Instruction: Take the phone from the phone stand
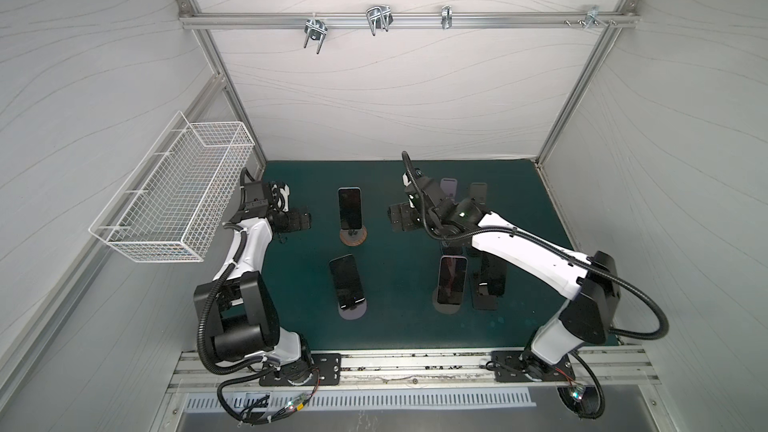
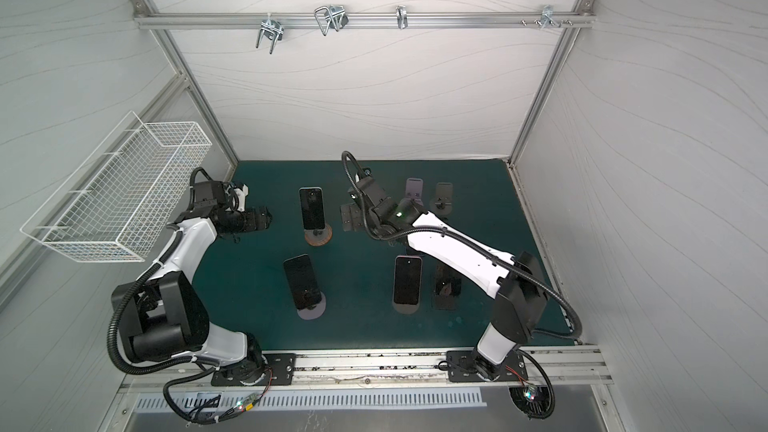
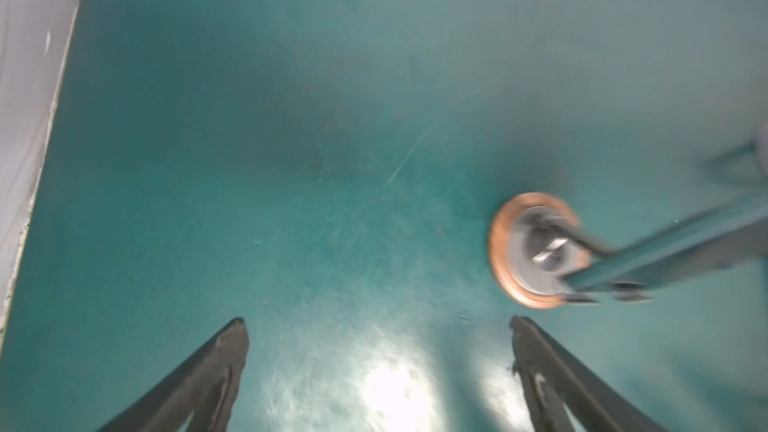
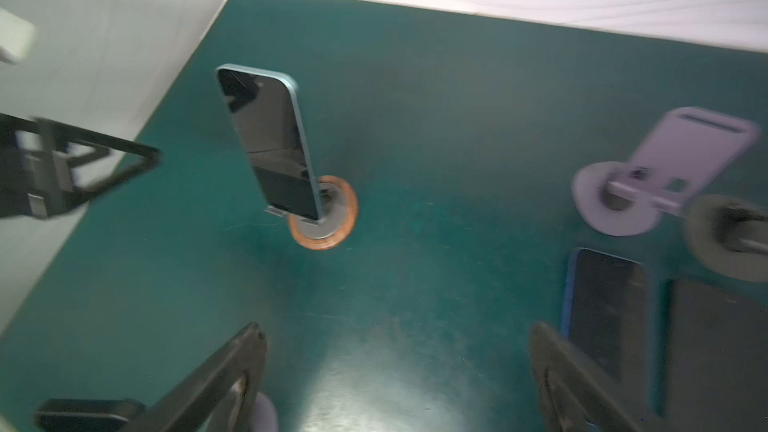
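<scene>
**Top views.** Three dark-screened phones stand propped on the green mat [image 1: 395,322]. The light-blue-edged phone [image 1: 349,206] leans on the phone stand with the copper-ringed round base [image 1: 352,238] at the back of the mat, between the two grippers and touched by neither. The left gripper [image 1: 299,221] sits to its left and the right gripper [image 1: 400,218] to its right. Both are black against the mat, so their spread is hard to read here. A second phone [image 1: 347,284] rests on a lavender-based stand [image 1: 352,313] at front left. A third phone [image 1: 451,282] stands at front right. The black slab [image 1: 489,284] beside the third phone cannot be told as phone or stand. The two empty stands at back right, one lavender [image 2: 414,191] and one dark grey [image 2: 443,196], show best in a top view.

**Left wrist view.** The picture is blurred. The left gripper's fingers [image 3: 232,359] are spread wide with only mat between them. The phone appears edge-on and is cut off by the frame.

**Right wrist view.** The right gripper's fingers [image 4: 249,351] are also spread wide, with nothing between them. This view shows the phone's full face, seated in its stand. The dark grey stand is cut off at the frame edge.
</scene>
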Controlling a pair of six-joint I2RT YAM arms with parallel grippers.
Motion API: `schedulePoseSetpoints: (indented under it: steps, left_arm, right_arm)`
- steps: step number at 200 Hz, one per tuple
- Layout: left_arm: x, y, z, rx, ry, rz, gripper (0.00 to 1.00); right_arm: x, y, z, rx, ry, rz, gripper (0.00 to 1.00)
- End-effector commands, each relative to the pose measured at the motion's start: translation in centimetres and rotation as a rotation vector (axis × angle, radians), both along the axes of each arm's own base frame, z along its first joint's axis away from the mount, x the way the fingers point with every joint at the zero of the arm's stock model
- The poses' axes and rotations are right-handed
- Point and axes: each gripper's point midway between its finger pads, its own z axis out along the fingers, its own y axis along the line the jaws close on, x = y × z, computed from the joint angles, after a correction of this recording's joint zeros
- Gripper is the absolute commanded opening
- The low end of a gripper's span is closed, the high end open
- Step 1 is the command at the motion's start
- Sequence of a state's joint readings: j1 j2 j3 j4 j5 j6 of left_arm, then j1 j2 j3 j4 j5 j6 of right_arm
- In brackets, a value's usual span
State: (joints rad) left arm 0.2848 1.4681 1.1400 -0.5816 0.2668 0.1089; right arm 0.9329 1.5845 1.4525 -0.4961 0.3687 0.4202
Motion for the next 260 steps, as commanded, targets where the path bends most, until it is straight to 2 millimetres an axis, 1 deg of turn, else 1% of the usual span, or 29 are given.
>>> schedulePoseSetpoints:
  steps: [1,17,29,41,53,56,80,98,125,143,170,183,204,211,229,245,260]
  left_arm:
    - [0.9,-1.5,4.2,-0.011,-0.03,-0.026,1.0]
    - [0.8,-2.8,5.0,0.009,0.005,-0.034,1.0]
    - [0.6,-4.4,5.5,0.018,0.053,-0.064,1.0]
    - [0.7,-5.8,6.3,0.013,0.076,-0.086,1.0]
    - [0.8,-7.2,6.9,0.006,0.084,-0.107,1.0]
    - [0.9,-7.6,7.0,0.007,0.083,-0.113,1.0]
    - [1.8,-9.8,8.4,0.057,0.052,-0.144,1.0]
    - [2.4,-10.5,8.9,0.088,0.036,-0.125,1.0]
    - [3.8,-11.1,8.9,0.148,0.006,-0.071,1.0]
    - [4.4,-12.3,8.8,0.177,-0.015,-0.074,1.0]
    - [5.3,-14.0,8.5,0.156,-0.045,-0.067,1.0]
    - [5.8,-14.4,8.3,0.158,-0.054,-0.061,1.0]
    - [6.3,-14.9,7.7,0.156,-0.065,-0.04,1.0]
    - [6.5,-14.9,7.3,0.15,-0.061,-0.03,1.0]
    - [6.7,-15.0,6.4,0.144,-0.05,-0.003,1.0]
    - [6.7,-15.4,5.5,0.141,-0.043,-0.002,1.0]
    - [6.7,-15.7,4.8,0.149,-0.038,-0.001,1.0]
  right_arm:
    - [0.3,-3.7,2.5,-0.033,-0.119,-0.088,0.99]
    - [0.3,-5.5,2.8,-0.04,-0.152,-0.129,0.99]
    - [0.2,-6.7,3.0,-0.03,-0.161,-0.16,0.99]
    - [0.0,-7.8,3.2,-0.008,-0.162,-0.183,0.99]
    - [-0.1,-8.9,3.0,-0.012,-0.168,-0.203,0.99]
    - [-0.1,-9.3,3.2,-0.01,-0.175,-0.212,0.99]
    - [-0.5,-12.8,2.6,-0.05,-0.183,-0.285,0.99]
    - [-0.9,-15.5,2.1,-0.047,-0.179,-0.33,0.99]
    - [-1.7,-20.0,1.0,-0.048,-0.176,-0.419,0.99]
    - [-2.2,-23.0,0.1,-0.031,-0.167,-0.496,0.99]
    - [-3.3,-26.2,-1.6,-0.038,-0.169,-0.566,0.99]
    - [-3.8,-27.2,-2.7,-0.051,-0.172,-0.577,0.99]
    - [-4.5,-28.0,-3.9,-0.074,-0.192,-0.556,0.99]
    - [-4.7,-28.1,-4.3,-0.082,-0.203,-0.543,0.99]
    - [-4.9,-28.1,-5.9,-0.135,-0.238,-0.482,0.99]
    - [-4.9,-27.9,-6.4,-0.151,-0.304,-0.437,0.99]
    - [-5.1,-27.9,-6.4,-0.114,-0.355,-0.423,0.99]
